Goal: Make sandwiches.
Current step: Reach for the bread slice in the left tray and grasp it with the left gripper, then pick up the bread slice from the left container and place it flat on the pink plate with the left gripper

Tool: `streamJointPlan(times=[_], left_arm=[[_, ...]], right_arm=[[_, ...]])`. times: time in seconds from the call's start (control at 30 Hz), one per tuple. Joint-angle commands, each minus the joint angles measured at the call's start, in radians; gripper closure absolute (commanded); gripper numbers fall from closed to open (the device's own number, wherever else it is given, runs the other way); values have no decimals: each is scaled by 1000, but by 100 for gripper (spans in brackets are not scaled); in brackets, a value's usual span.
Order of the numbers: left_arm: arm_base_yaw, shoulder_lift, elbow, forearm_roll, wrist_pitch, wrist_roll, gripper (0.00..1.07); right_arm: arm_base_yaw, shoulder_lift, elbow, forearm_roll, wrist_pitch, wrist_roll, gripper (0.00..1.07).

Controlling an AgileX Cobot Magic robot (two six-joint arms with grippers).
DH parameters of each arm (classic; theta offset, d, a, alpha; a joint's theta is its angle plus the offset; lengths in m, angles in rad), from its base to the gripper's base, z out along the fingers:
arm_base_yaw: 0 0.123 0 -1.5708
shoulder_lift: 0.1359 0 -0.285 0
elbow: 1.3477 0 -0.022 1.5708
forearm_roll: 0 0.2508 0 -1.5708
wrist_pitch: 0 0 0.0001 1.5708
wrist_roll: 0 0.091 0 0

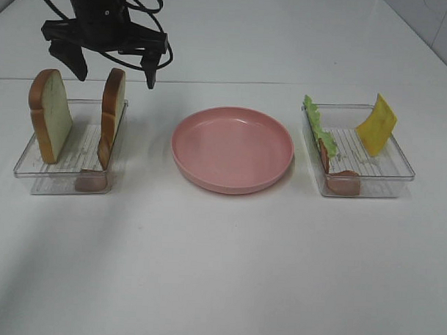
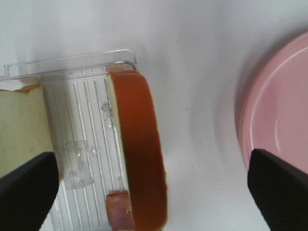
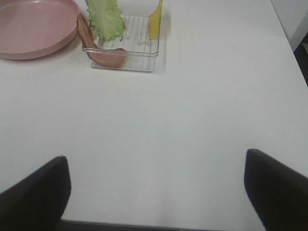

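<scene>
Two white bread slices with orange-brown crust stand on edge in the left clear tray (image 1: 39, 177): one (image 1: 50, 116) at its left, one (image 1: 112, 116) at its right. My left gripper (image 1: 111, 69) hangs open just above and behind the right slice (image 2: 142, 149), its fingers (image 2: 26, 192) straddling it without touching. The right tray (image 1: 399, 174) holds a green lettuce leaf (image 1: 315, 121), bacon strips (image 1: 343, 181) and a yellow cheese square (image 1: 376, 125). My right gripper (image 3: 156, 166) is open over bare table, well short of that tray (image 3: 139, 60).
A round pink plate (image 1: 231, 149) sits between the two trays, with nothing on it. A small pinkish piece (image 1: 91, 181) lies at the front of the left tray. The plate's rim (image 2: 284, 115) lies close to my left gripper's outer finger.
</scene>
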Motion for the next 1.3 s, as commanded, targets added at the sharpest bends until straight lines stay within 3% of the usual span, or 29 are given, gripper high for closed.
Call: streamJointPlan(times=[0.03,0.37,0.47,0.5,0.57,0.6,0.63,0.67,0.7,0.73,0.77,0.8,0.83,0.87,0.9,0.93,0.97,1.3], left_arm=[[0,28,-6,40,87,0,6],[0,72,-6,41,44,-4,8],[0,75,-6,42,44,-4,14],[0,75,-6,43,39,-4,22],[0,74,-6,43,39,-4,25],[0,74,-6,43,44,-4,36],[0,74,-6,43,44,-4,36],[0,74,-6,43,51,-4,42],[0,74,-6,43,55,-4,57],[0,74,-6,43,55,-4,57],[0,73,-6,44,61,-4,72],[0,71,-6,45,63,-4,80],[0,71,-6,45,63,-4,80],[0,69,-7,50,75,-4,93],[0,69,-7,50,75,-4,93],[0,64,-7,55,90,-4,104],[0,62,-7,55,96,-4,107],[0,-14,-19,55,95,-4,107]], right_arm=[[-3,-31,0,-1,-6,-9,13],[-3,-31,0,-1,-6,-9,13],[-3,-31,0,-1,-6,-9,13],[-3,-31,0,-1,-6,-9,13],[-3,-31,0,-1,-6,-9,13],[-3,-31,0,-1,-6,-9,13],[-3,-31,0,-1,-6,-9,13],[-3,-31,0,-1,-6,-9,13],[-3,-31,0,-1,-6,-9,13],[-3,-31,0,-1,-6,-9,13],[-3,-31,0,-1,-6,-9,13],[-3,-31,0,-1,-6,-9,13],[-3,-31,0,-1,-6,-9,13],[-3,-31,0,-1,-6,-9,13],[-3,-31,0,-1,-6,-9,13],[-3,-31,0,-1,-6,-9,13],[-3,-31,0,-1,-6,-9,13],[-3,-31,0,-1,-6,-9,13]])
